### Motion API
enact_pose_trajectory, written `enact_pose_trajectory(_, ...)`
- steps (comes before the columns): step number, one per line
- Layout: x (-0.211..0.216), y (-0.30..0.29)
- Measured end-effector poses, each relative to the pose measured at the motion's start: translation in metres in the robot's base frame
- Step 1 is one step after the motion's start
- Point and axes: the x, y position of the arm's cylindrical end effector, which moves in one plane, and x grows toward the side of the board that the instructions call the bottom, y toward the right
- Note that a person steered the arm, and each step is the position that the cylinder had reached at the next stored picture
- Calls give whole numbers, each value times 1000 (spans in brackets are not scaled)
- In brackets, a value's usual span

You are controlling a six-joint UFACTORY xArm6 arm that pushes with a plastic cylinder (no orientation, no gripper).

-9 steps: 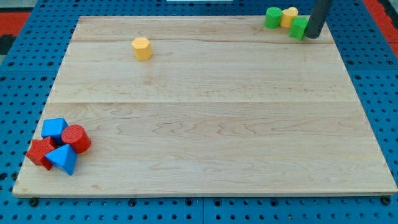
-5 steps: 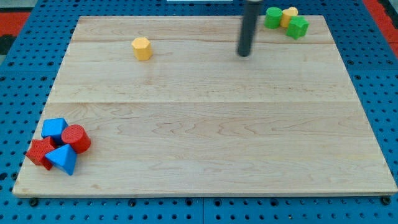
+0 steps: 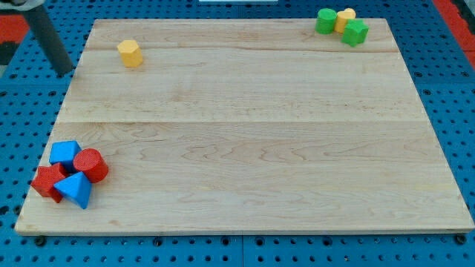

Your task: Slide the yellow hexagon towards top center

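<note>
My tip (image 3: pixel 66 73) stood off the light wooden board's (image 3: pixel 245 148) left edge, left of the small yellow hexagon block (image 3: pixel 130 53) near the top-left corner, not touching it. No gripper fitted, only a rod. Approach step; next push should run rightward.
</note>
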Motion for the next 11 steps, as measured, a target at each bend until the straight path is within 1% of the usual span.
enact_pose_trajectory(1, -13, 94)
enact_pose_trajectory(2, -15, 210)
enact_pose_trajectory(3, -17, 261)
enact_pose_trajectory(4, -7, 255)
enact_pose_trajectory(5, 3, 205)
enact_pose_trajectory(6, -21, 162)
enact_pose_trajectory(7, -43, 150)
enact_pose_trajectory(8, -33, 112)
enact_pose_trajectory(9, -53, 90)
enact_pose_trajectory(10, -79, 118)
enact_pose_trajectory(11, -75, 194)
